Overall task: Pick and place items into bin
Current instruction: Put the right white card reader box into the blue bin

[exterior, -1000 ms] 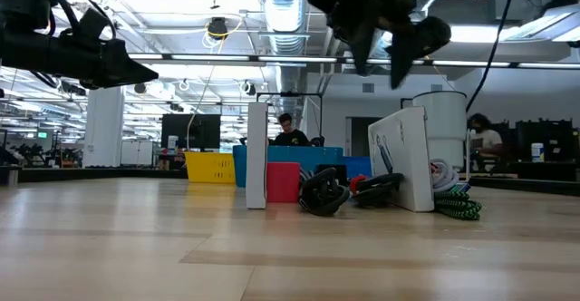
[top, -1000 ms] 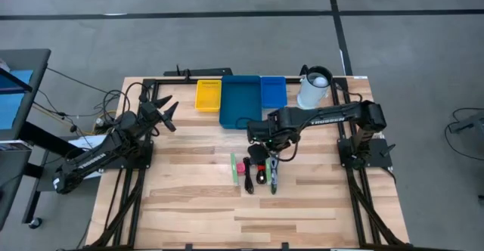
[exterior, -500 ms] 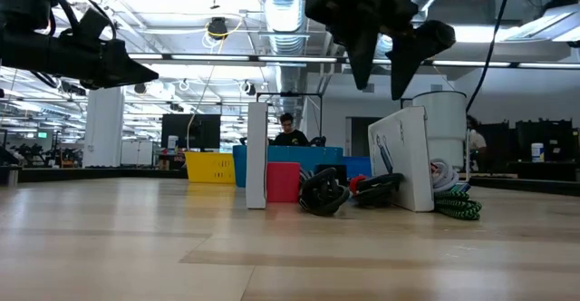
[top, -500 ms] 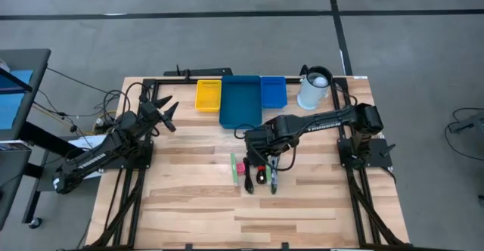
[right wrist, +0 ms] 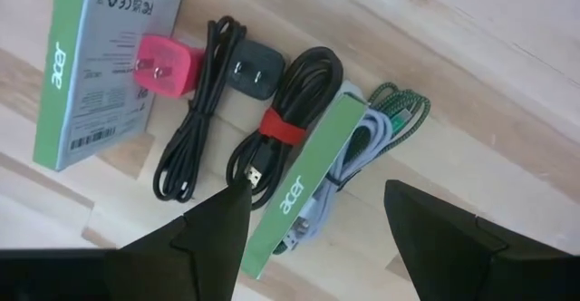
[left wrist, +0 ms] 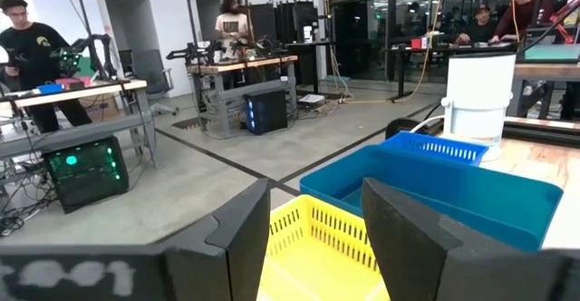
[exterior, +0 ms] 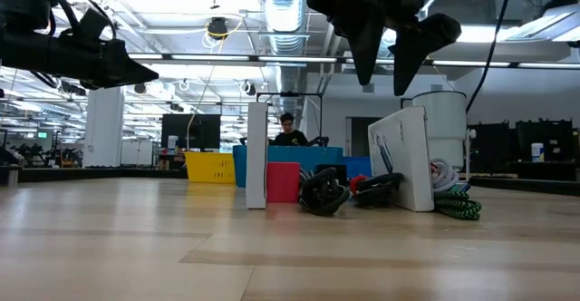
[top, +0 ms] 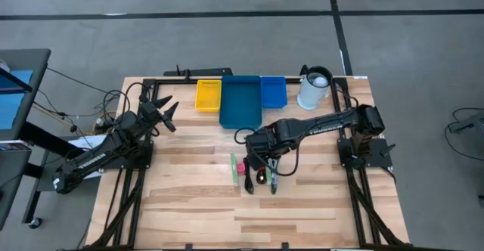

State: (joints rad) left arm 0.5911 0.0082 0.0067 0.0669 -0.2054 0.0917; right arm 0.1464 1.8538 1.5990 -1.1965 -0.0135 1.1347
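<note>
The items lie in a cluster on the wooden table. They are two grey boxes with green edges (right wrist: pixel 100 56) (right wrist: pixel 308 183), a pink-red cube (right wrist: pixel 163 65), a small black block (right wrist: pixel 254 70), black coiled cables (right wrist: pixel 195 129) (right wrist: pixel 285 111) and a grey-green braided cable (right wrist: pixel 385 124). In the high view the cluster (top: pixel 253 171) sits mid-table. My right gripper (right wrist: pixel 317 197) (top: pixel 257 150) hovers open above it, touching nothing. My left gripper (top: pixel 168 113) (left wrist: pixel 317 233) waits open near the table's left side, facing the bins.
A yellow bin (top: pixel 208 94), a large blue bin (top: pixel 240 101) and a small blue bin (top: pixel 273 91) stand along the far edge, with a white jug (top: pixel 313 88) to their right. Bare wood lies near and left of the items. People are in the room beyond.
My right gripper has moved a little toward the table's left and near edges and slightly down, ending over the cluster of items, and has stayed open. The items have not moved.
</note>
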